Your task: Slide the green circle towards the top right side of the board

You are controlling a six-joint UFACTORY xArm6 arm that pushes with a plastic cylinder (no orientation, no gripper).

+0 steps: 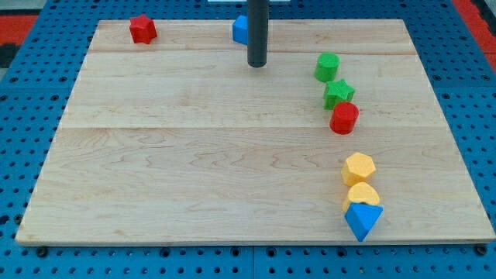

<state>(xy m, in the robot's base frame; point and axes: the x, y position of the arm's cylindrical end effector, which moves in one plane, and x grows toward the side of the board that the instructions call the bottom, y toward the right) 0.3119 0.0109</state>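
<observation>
The green circle (327,67) sits on the wooden board (194,155) in the upper right part. Just below it lies a green star (338,94), and a red cylinder (344,118) touches the star's lower side. My tip (257,64) stands on the board to the view's left of the green circle, about ninety pixels away and touching no block. The rod rises from it to the view's top edge.
A blue block (241,29) sits behind the rod at the top edge, partly hidden. A red star (142,29) lies at the top left. At the bottom right stand a yellow hexagon (359,167), a yellow block (362,194) and a blue triangle (363,220) in a column.
</observation>
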